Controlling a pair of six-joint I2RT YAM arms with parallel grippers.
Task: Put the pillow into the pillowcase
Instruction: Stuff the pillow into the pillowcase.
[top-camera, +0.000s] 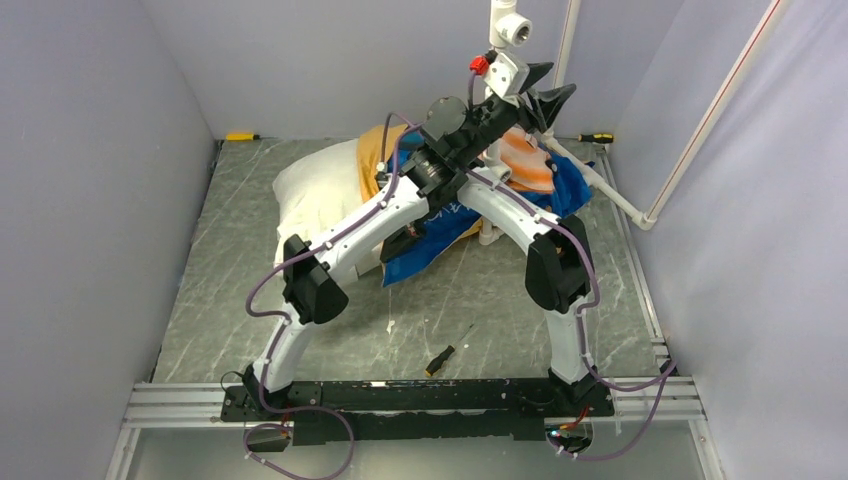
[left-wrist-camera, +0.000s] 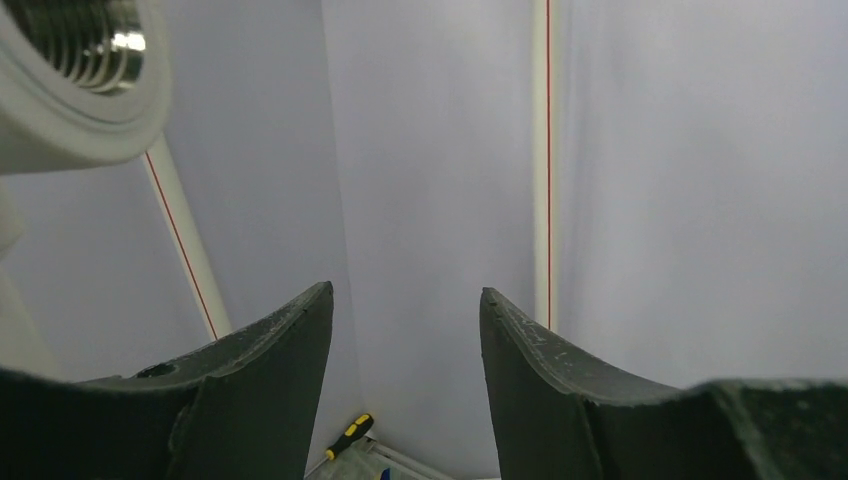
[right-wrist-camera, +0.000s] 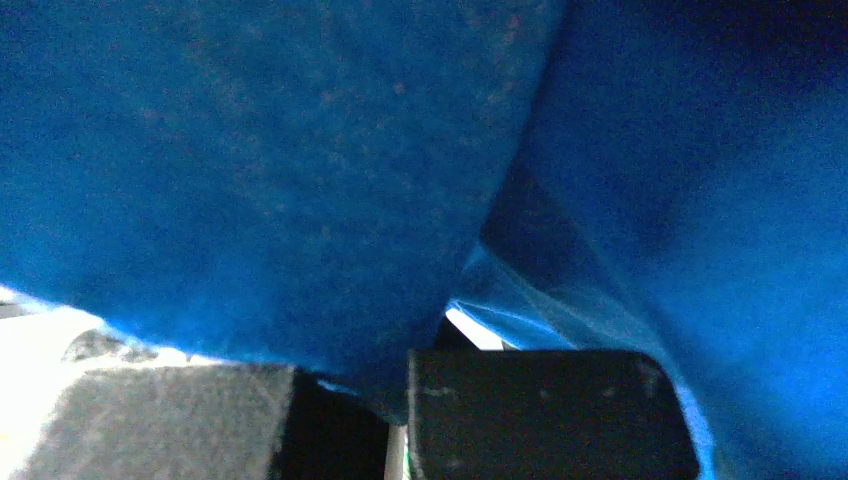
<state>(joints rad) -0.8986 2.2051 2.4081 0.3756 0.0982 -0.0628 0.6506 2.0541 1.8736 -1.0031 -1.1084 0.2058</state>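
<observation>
The white pillow (top-camera: 315, 195) lies at the back left of the table. The pillowcase (top-camera: 562, 188), blue with an orange side, is bunched to its right and partly over it. My left gripper (top-camera: 548, 88) is raised high above the pillowcase. It is open and empty, and in its wrist view (left-wrist-camera: 405, 390) it faces the wall corner. My right gripper (right-wrist-camera: 398, 425) is shut on a fold of the blue pillowcase (right-wrist-camera: 300, 180), which fills its view. In the top view the right gripper is partly hidden beneath the left arm.
A white pipe (top-camera: 612, 192) runs along the back right, with a pipe fitting (left-wrist-camera: 70, 90) close to my left gripper. Screwdrivers lie at the back left (top-camera: 240, 136), at the back right (top-camera: 597, 138) and near the front (top-camera: 440, 360). Walls enclose three sides.
</observation>
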